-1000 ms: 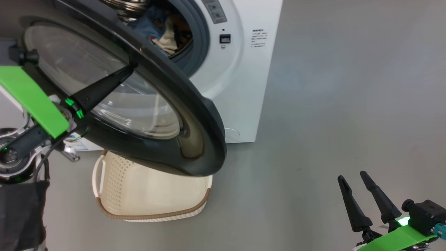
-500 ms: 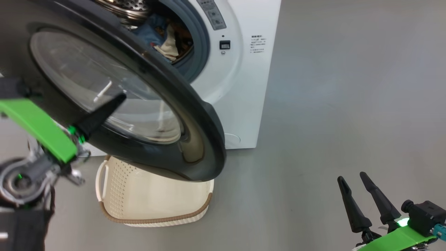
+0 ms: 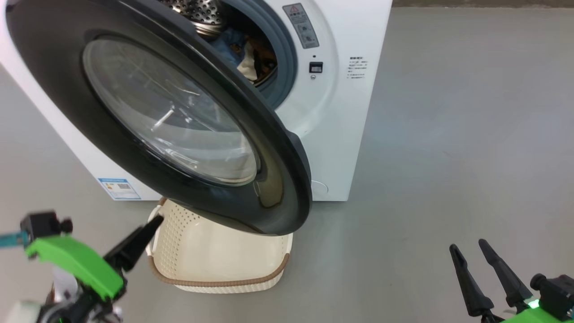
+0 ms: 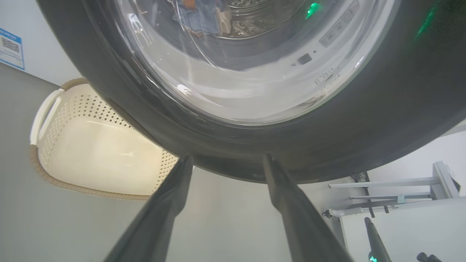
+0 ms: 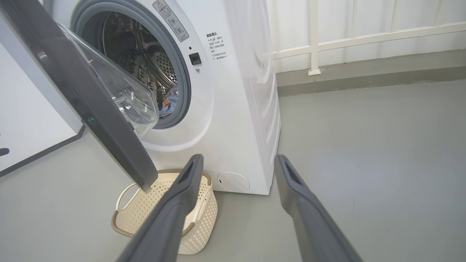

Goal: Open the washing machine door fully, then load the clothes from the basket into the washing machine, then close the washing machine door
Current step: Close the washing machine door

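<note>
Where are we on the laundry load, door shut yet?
Done: light blue printed clothes lie in the steel drum of the white front-loading washing machine; the cream perforated plastic basket looks empty where visible. In hand: the open left pincer sits just under the round black-rimmed glass door, not gripping it; the right pincer is open, off to the side. Left: the door stands open and needs closing.

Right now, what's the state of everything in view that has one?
washing machine, mouth uncovered.
washing machine door, partly open, unlatched.
clothes, inside the washing machine.
basket, upright beneath the door, visible part empty.
left pincer, open, empty, by the door's lower rim.
right pincer, open, empty.
</note>
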{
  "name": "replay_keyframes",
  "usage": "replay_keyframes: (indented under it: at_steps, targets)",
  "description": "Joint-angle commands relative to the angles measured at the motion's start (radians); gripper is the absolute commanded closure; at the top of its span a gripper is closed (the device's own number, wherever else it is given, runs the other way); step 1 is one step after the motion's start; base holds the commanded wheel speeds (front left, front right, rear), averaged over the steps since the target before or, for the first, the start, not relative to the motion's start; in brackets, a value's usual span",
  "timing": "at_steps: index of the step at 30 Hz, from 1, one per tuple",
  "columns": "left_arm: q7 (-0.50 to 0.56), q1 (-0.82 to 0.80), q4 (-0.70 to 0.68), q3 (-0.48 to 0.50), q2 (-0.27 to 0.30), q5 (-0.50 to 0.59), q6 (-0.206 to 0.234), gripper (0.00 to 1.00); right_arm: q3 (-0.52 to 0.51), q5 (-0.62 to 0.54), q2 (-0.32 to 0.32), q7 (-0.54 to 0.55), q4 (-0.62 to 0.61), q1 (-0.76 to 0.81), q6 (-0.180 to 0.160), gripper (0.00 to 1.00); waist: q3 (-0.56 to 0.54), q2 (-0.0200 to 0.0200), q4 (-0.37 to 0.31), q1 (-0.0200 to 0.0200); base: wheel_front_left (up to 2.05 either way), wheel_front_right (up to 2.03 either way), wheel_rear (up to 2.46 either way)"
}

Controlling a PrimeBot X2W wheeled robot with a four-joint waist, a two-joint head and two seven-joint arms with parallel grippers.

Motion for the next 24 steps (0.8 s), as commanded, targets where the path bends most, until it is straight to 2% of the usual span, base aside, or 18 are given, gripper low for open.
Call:
replay_keyframes:
  at_steps: [1,8,16,20,24]
  targets:
    - [-0.040,-0.005,-0.011,0.028,0.049,0.020,-0.007,0.00,0.010,-0.013,-0.028,-0.005,-0.019,0.011,0.003,0.00,-0.006,-0.0001,0.009,0.0000,0.00,0.00,0.00]
    - [-0.294,0.082,0.040,-0.064,0.086,0.099,-0.007,0.00,-0.027,-0.016,-0.041,-0.005,-0.023,0.021,0.003,0.00,-0.013,-0.0001,0.000,0.0000,0.00,0.00,0.00]
    - [-0.588,0.163,0.082,-0.150,0.118,0.111,-0.007,0.00,-0.036,-0.018,-0.046,-0.005,-0.023,0.022,0.003,0.00,-0.023,-0.0001,-0.042,0.0000,0.00,0.00,0.00]
    - [-0.657,0.171,0.123,-0.192,0.137,0.178,-0.007,0.00,-0.041,-0.019,-0.047,-0.005,-0.023,0.023,0.003,0.00,-0.023,-0.0001,-0.058,0.0000,0.00,0.00,0.00]
    - [-0.679,0.168,0.186,-0.171,0.098,0.296,-0.007,0.00,-0.052,-0.019,-0.045,-0.005,-0.023,0.024,0.003,0.00,-0.022,-0.0001,-0.077,0.0000,0.00,0.00,0.00]
